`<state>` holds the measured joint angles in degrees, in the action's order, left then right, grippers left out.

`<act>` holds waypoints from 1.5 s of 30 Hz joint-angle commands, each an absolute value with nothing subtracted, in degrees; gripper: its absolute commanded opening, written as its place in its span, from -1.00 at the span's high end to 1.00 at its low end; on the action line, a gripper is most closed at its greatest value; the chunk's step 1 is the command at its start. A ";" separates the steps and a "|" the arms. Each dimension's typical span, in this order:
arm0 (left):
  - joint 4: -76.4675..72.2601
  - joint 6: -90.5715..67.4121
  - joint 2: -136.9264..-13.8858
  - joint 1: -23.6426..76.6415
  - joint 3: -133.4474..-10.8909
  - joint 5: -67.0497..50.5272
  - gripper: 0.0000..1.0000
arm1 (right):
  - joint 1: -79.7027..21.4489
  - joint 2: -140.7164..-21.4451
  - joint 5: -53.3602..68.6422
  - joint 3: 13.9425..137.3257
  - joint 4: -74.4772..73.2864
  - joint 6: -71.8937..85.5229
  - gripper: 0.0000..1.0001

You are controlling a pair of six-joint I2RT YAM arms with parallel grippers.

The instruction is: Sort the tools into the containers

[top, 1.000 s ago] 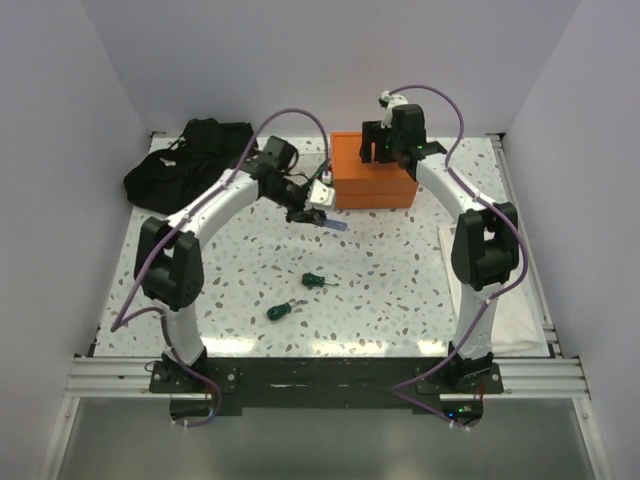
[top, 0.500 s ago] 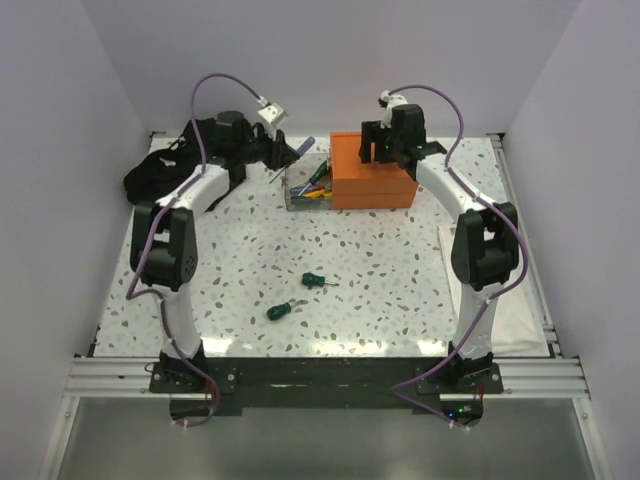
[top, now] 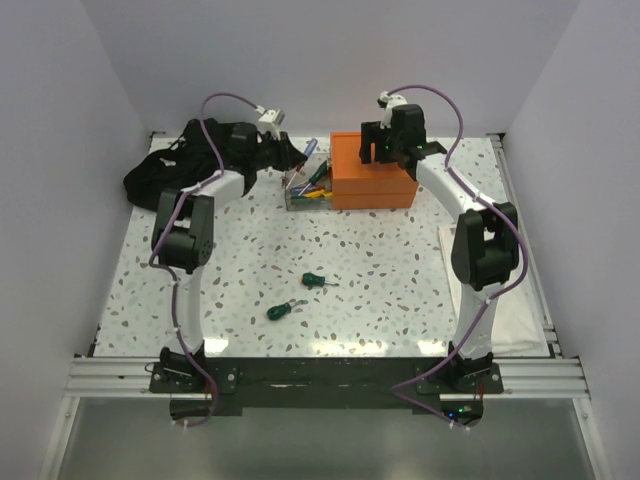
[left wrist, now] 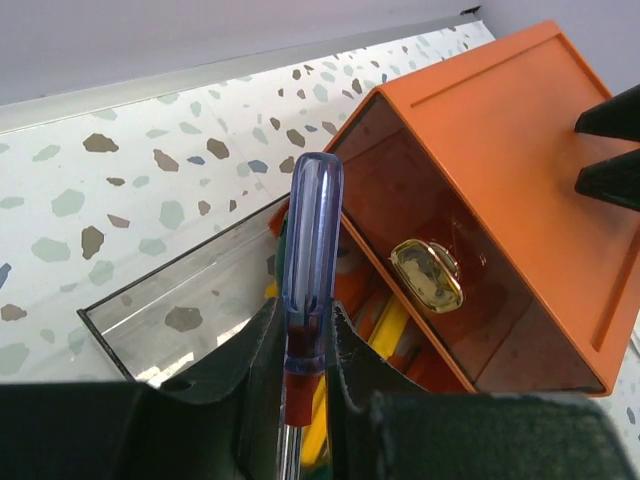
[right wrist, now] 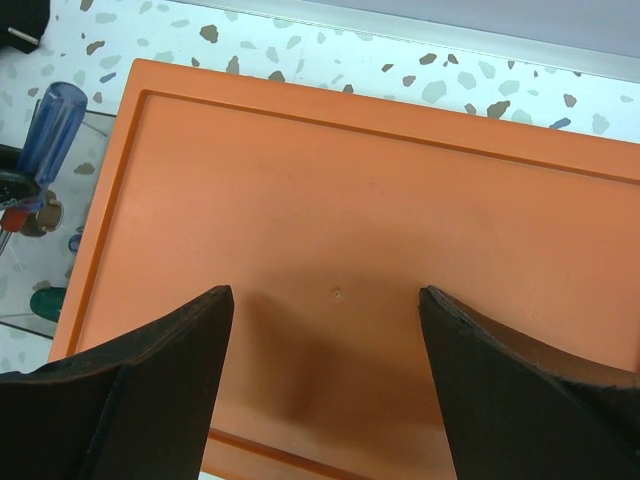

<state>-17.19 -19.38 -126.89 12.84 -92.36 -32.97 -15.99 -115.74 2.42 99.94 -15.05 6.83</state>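
Speckled table, left fingers gripping blue screwdriver

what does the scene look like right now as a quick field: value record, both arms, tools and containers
left pincer: shut on blue-handled screwdriver, over the clear bin
right pincer: open, empty, above the flat top of the orange box
clear bin: against the orange box's side, with yellow and green handles showing inside
loose tools: stubby green screwdriver and second green screwdriver, both lying on the table
other: black cloth heap at the far left corner
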 commanded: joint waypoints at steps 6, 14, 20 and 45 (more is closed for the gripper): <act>-19.43 -27.07 -130.16 15.47 -94.66 -25.33 0.73 | -16.08 -116.98 0.35 98.17 -19.42 5.98 -0.62; -19.07 -27.95 -123.07 13.89 -91.33 -27.24 -0.05 | -16.08 -117.51 0.18 98.96 -19.60 5.36 -0.63; -19.25 -25.58 -115.68 9.15 -85.09 -24.62 0.40 | -16.00 -118.56 0.61 99.58 -19.86 5.71 -0.63; -23.99 -24.26 -127.53 17.21 -86.83 -26.63 1.00 | -16.52 -120.67 1.14 96.77 -19.86 6.33 1.00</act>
<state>-18.52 -23.05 -126.82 12.56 -82.70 -22.70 -15.86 -117.38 0.97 100.05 -12.73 5.82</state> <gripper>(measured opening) 0.012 0.010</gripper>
